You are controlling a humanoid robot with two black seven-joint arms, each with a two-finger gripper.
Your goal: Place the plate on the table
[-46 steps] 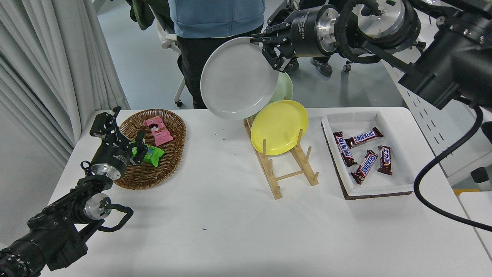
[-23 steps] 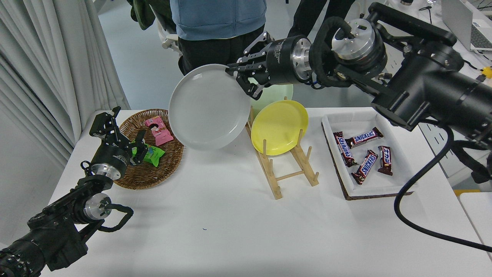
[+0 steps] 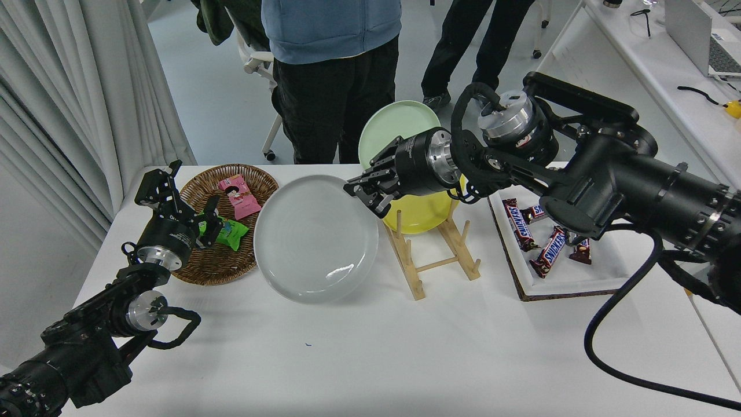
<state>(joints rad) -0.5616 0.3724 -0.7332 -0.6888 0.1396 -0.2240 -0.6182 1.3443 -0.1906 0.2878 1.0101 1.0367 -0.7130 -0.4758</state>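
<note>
My right gripper (image 3: 363, 194) is shut on the right rim of the light-grey plate (image 3: 315, 238). It holds the plate nearly flat and well above the white table (image 3: 370, 347), between the wicker basket and the wooden rack. The plate does not touch the tabletop. The right arm reaches in from the right across the rack. My left arm is parked at the lower left, its gripper (image 3: 184, 202) open over the basket's near edge.
A wooden plate rack (image 3: 431, 255) holds a yellow plate (image 3: 425, 211) and a pale green plate (image 3: 388, 124) behind it. A wicker basket (image 3: 223, 263) with snack packets sits at left. A white tray (image 3: 564, 284) of chocolate bars sits at right. Two people stand beyond the table.
My right gripper has carried the grey plate down and to the left, away from the rack, and tilted it from nearly upright to nearly flat well above the table.
</note>
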